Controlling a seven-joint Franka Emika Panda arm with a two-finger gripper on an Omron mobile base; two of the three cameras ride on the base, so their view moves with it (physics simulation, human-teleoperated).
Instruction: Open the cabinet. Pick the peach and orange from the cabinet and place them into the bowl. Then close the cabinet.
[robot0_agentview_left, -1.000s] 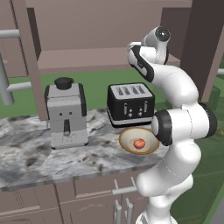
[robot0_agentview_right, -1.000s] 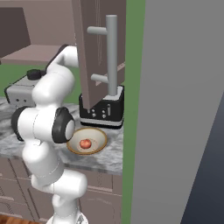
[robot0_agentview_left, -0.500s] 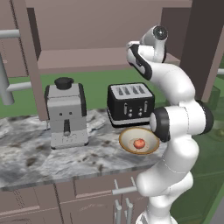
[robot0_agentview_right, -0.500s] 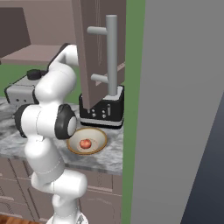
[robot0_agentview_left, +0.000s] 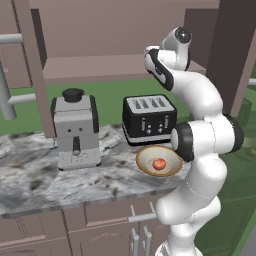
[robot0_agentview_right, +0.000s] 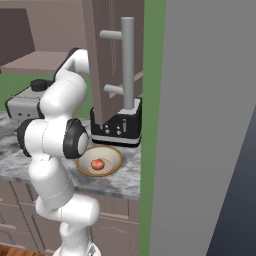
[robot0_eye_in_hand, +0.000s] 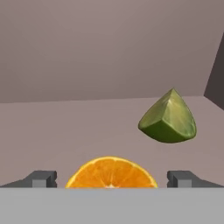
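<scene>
The cabinet (robot0_agentview_left: 100, 70) stands open, its door (robot0_agentview_right: 112, 55) swung out with the long grey handle (robot0_agentview_right: 128, 62). In the hand view the orange (robot0_eye_in_hand: 111, 173) lies on the shelf between my open gripper's (robot0_eye_in_hand: 111, 179) fingertips (robot0_eye_in_hand: 41, 178), which do not touch it. My arm (robot0_agentview_left: 200, 100) reaches up into the cabinet. The peach (robot0_agentview_left: 159, 164) rests in the tan-rimmed bowl (robot0_agentview_left: 150, 169) on the counter in front of the toaster, and the right base view also shows the peach (robot0_agentview_right: 97, 163) in the bowl (robot0_agentview_right: 114, 161).
A dark green pointed fruit (robot0_eye_in_hand: 168, 118) sits on the shelf beyond and right of the orange. On the marble counter (robot0_agentview_left: 35, 175) stand a black toaster (robot0_agentview_left: 149, 119) and a grey coffee machine (robot0_agentview_left: 75, 130). A tall grey wall (robot0_agentview_right: 210, 125) stands close on the right.
The upper arm has shifted slightly; the fingers stay wide apart. Bowl and peach have not moved.
</scene>
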